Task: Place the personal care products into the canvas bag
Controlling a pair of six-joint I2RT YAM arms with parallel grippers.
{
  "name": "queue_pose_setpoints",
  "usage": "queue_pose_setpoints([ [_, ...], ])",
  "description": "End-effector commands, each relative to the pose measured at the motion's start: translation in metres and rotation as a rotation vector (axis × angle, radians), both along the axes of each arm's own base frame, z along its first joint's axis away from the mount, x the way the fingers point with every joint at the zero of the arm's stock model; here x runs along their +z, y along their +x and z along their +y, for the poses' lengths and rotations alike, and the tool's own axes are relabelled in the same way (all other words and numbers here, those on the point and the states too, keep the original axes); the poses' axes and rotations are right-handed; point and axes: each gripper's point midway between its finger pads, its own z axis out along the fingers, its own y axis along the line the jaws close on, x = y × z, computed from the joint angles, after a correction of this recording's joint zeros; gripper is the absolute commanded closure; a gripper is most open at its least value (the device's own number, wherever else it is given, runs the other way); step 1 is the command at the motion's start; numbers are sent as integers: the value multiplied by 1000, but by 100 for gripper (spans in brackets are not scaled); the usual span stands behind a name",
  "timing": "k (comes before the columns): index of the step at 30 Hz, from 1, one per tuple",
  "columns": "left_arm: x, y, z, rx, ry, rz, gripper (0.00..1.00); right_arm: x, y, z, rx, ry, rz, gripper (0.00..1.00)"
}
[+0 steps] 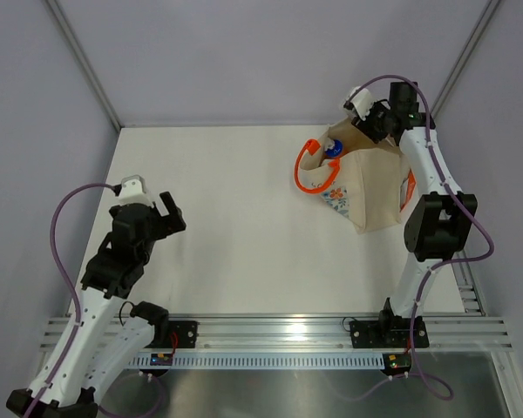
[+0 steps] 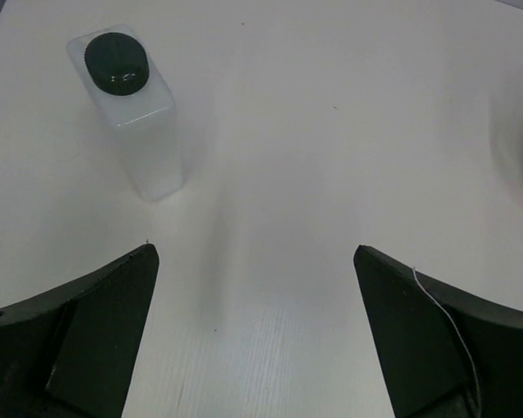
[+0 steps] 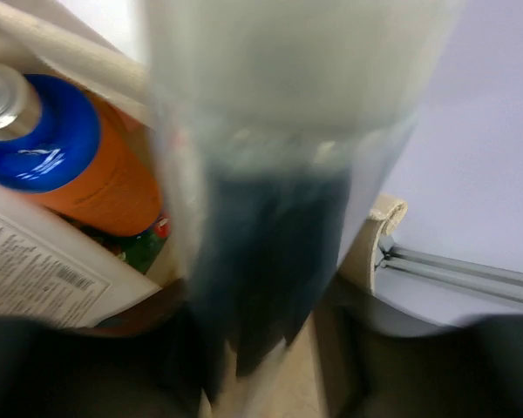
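The white bottle (image 2: pixel 135 113) stands upright on the tabletop (image 2: pixel 331 131), ahead and left of the left hand (image 2: pixel 254 261), which is spread wide and nearer. The right hand (image 1: pixel 366 117) hangs at the bag (image 1: pixel 379 192) mouth, its grip too blurred to tell.
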Motion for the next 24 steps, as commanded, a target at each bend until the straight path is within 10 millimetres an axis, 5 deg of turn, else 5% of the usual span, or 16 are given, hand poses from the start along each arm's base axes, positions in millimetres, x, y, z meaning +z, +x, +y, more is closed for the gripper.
queue_pose_setpoints([
  [1, -12, 4, 21, 120, 37, 44, 1, 34, 18, -13, 57, -167, -201, 38],
  [2, -14, 5, 26, 145, 50, 56, 1, 31, 16, -12, 66, -170, -200, 19],
  [7, -25, 28, 41, 239, 70, 106, 1, 47, -1, -32, 6, -91, -175, 2],
  [14, -38, 77, 63, 306, 57, 141, 1, 108, -59, -6, 96, 140, -126, 0],
  [18, -48, 96, 83, 349, 57, 149, 1, 117, -86, 13, 184, 186, -123, 1],
  [24, -49, 134, 84, 256, 80, 107, 1, 132, -140, 51, 308, 376, -79, 1],
])
